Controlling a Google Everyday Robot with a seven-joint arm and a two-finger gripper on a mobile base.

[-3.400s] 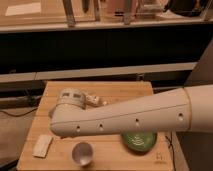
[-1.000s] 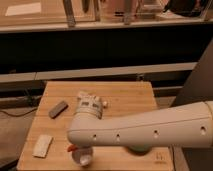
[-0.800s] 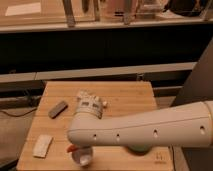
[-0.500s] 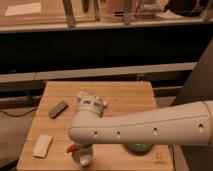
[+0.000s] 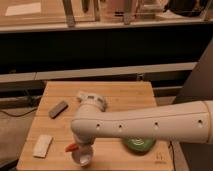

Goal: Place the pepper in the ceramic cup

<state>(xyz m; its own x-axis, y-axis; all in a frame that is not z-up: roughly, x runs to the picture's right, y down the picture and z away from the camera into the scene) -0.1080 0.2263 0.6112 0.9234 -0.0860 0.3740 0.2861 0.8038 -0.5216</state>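
Hovering low over the table's (image 5: pixel 125 95) front edge: gripper (image 5: pixel 80 148), fingers pinching the pepper (image 5: pixel 72 147) so it is hanging at the cup (image 5: pixel 82 159) rim, seemingly for dropping in; bowl (image 5: pixel 140 145) sitting right, bottle (image 5: pixel 89 100) lying behind, unneeded

A single camera looks down and forward from above the robot's side onto the pale wooden bench (image 5: pixel 120 92). The thick white arm (image 5: pixel 150 127) crosses the foreground from the right, close to the lens, and its hand (image 5: pixel 80 147) reaches the near-left edge.
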